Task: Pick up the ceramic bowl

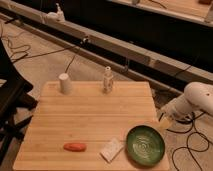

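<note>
While the glossy dark-green ceramic bowl (145, 146) sits on the wooden table (90, 120), the gripper (164, 123) hangs near its right rim, jaws apart, empty.

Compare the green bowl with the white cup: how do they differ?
The ceramic bowl is dark green, wide and shallow; the white cup is pale, narrow and tall. The bowl sits near right, the cup far left. The gripper hovers beside the bowl, far from the cup. Both rest on the table.
</note>
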{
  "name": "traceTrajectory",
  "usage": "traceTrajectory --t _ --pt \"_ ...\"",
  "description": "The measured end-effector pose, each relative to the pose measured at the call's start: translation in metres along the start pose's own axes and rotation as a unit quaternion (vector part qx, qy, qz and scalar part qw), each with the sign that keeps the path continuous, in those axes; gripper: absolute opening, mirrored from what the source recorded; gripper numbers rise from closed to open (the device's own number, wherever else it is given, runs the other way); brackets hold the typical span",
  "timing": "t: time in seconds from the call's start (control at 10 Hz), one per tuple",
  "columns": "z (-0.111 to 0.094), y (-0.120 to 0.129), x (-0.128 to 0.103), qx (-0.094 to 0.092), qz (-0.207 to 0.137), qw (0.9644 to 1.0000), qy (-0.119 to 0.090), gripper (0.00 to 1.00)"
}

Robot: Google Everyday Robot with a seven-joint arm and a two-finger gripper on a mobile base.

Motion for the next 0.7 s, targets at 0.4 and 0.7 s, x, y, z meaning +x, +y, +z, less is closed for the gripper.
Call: traceTrajectory --t 0.4,0.7 --pt "0.018 0.000 -0.001 0.004 -0.022 0.9994 0.025 0.80" --pt "0.050 0.022 0.012 -0.025 -0.010 0.9991 0.032 0.80"
